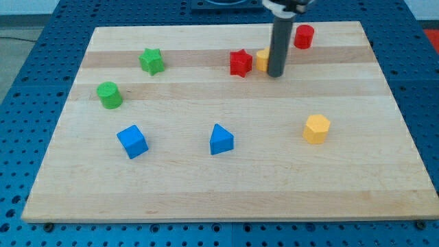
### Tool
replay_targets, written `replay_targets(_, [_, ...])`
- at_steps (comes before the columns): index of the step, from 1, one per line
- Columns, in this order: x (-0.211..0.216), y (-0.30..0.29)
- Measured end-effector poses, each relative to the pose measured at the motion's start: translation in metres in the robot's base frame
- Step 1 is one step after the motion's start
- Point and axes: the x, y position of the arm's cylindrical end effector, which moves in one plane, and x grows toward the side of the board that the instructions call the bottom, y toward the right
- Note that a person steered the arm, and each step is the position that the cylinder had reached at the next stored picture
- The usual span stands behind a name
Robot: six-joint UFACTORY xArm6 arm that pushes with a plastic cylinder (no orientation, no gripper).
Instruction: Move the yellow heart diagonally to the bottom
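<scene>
The yellow heart [262,60] sits near the view's top centre, mostly hidden behind my rod; only its left part shows. My tip [276,73] rests on the board right against the heart's right side. A red star [240,62] lies just left of the heart, close to it or touching it.
A red cylinder [304,36] stands up and right of my tip. A green star [151,61] and a green cylinder [109,95] lie at the left. A blue cube [132,141], a blue triangle [220,139] and a yellow hexagon [316,129] lie lower on the wooden board [226,192].
</scene>
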Motion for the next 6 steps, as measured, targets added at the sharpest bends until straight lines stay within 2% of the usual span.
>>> replay_targets(2, [-0.03,-0.094])
replay_targets(3, [-0.038,-0.106])
replay_targets(4, [-0.039,-0.078])
replay_targets(5, [-0.032,-0.023])
replay_targets(6, [-0.012,-0.005])
